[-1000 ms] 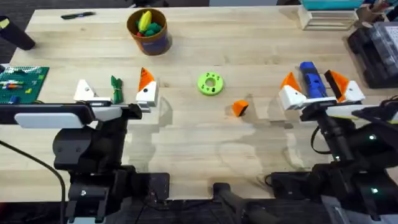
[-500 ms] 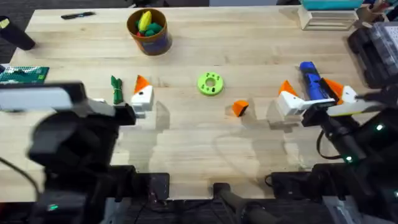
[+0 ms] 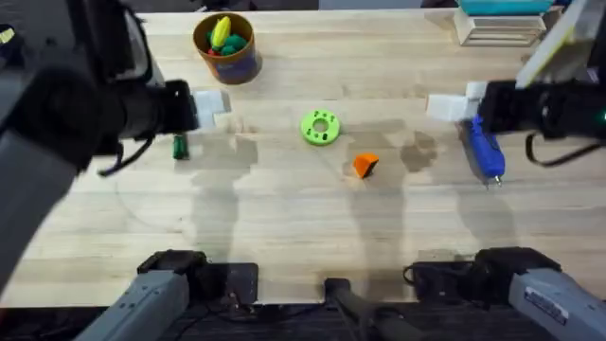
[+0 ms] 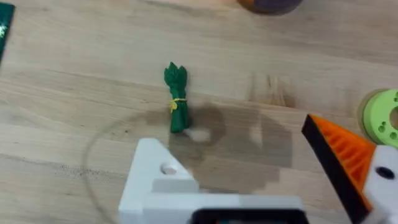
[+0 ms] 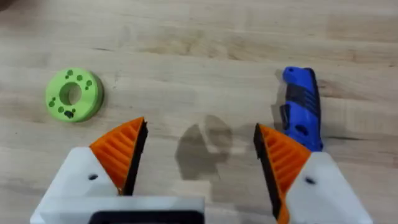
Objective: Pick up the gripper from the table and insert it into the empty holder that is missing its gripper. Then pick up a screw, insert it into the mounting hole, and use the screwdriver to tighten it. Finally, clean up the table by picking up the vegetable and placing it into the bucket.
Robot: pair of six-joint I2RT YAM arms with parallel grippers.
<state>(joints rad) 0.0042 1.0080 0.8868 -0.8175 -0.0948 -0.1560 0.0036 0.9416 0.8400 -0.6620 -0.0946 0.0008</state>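
Nothing done yet: orange gripper [image 3: 365, 165] loose mid-frame on counter [image 3: 284, 227], vegetable [image 3: 179, 147] at left outside bucket [image 3: 226, 45], screwdriver [image 3: 483, 147] at right; left hand [image 4: 261, 168] with bare holder [image 4: 155, 180] and right hand [image 5: 196, 155] both spread, empty.

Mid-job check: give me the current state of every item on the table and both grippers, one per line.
gripper: loose on table, not mounted.
holder: bare, no orange tip.
screwdriver: lying flat on table, unheld.
vegetable: lying on table, not binned.
bucket: upright, holding a yellow and green toy.
left gripper: open, empty.
right gripper: open, empty, both orange tips fitted.
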